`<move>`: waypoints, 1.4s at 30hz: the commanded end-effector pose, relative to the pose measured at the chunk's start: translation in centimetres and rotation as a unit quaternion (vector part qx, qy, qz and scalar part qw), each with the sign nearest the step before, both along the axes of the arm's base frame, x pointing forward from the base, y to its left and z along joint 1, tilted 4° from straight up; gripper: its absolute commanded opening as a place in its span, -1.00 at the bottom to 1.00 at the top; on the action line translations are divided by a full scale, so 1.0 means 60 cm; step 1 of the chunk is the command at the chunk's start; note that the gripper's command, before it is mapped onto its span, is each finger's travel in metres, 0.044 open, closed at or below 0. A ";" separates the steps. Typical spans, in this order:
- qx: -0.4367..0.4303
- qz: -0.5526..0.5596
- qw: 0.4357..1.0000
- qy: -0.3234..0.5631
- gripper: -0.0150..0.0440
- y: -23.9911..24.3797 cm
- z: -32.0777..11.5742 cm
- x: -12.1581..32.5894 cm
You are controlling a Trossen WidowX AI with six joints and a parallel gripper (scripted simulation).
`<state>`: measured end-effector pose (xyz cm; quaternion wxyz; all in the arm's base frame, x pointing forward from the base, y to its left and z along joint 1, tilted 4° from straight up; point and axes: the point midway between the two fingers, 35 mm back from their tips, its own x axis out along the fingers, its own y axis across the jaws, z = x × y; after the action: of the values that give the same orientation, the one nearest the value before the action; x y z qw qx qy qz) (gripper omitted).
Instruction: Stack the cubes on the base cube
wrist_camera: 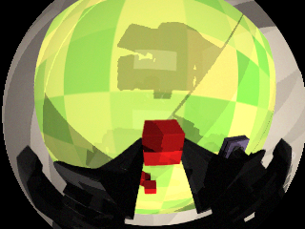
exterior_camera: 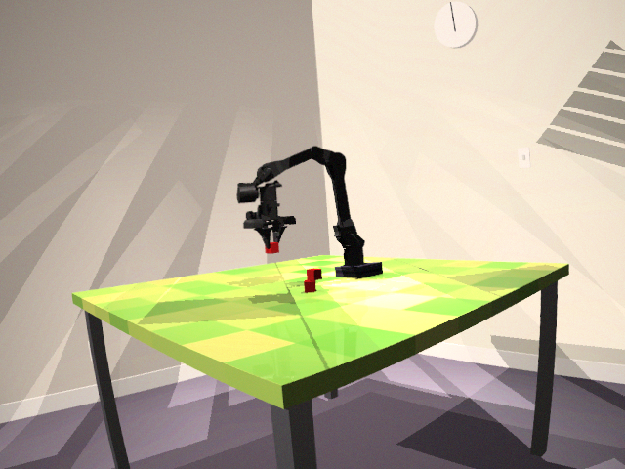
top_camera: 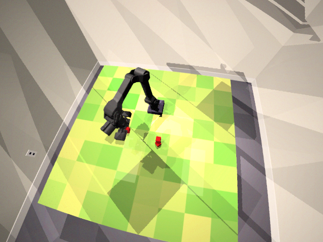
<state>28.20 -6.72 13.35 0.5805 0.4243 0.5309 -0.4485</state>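
Observation:
My gripper (exterior_camera: 271, 246) (wrist_camera: 162, 141) is shut on a red loose cube (top_camera: 127, 129) (exterior_camera: 272, 248) (wrist_camera: 163, 138) and holds it well above the table. In the top and exterior views it is up and left of the other two cubes. The red base cube (top_camera: 158, 144) (exterior_camera: 309, 286) is on the table. The other red loose cube (top_camera: 158, 139) (exterior_camera: 312, 274) appears to rest on top of it, offset towards one corner. Their exact overlap is too small to tell. The red pair (wrist_camera: 150, 186) also shows small between the fingers in the wrist view. In the top view the fingertips are hidden by the gripper body.
The arm's dark base (top_camera: 162, 107) (exterior_camera: 373, 269) (wrist_camera: 234, 143) stands behind and to the right of the cubes in the exterior view. The table (top_camera: 208, 169) (exterior_camera: 383, 322) has a green and yellow checkered top crossed by shadows. Walls stand behind it.

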 end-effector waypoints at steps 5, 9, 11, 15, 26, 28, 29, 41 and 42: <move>0.000 0.080 0.997 0.004 -0.14 0.036 -0.001 0.014; -0.001 0.122 0.992 0.007 -0.14 0.056 -0.003 0.020; -0.002 0.143 0.990 0.008 -0.14 0.065 -0.005 0.023; -0.002 0.185 0.983 0.011 -0.14 0.085 -0.007 0.028; -0.005 0.299 0.954 0.018 -0.14 0.142 -0.013 0.037; -0.005 0.319 0.948 0.019 -0.14 0.152 -0.015 0.038; -0.005 0.329 0.944 0.019 -0.14 0.157 -0.015 0.039; -0.008 0.446 0.894 0.026 -0.14 0.221 -0.023 0.039; -0.009 0.456 0.890 0.027 -0.14 0.226 -0.023 0.039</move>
<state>30.47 5.91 11.93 0.7043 0.1390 0.6743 -0.1731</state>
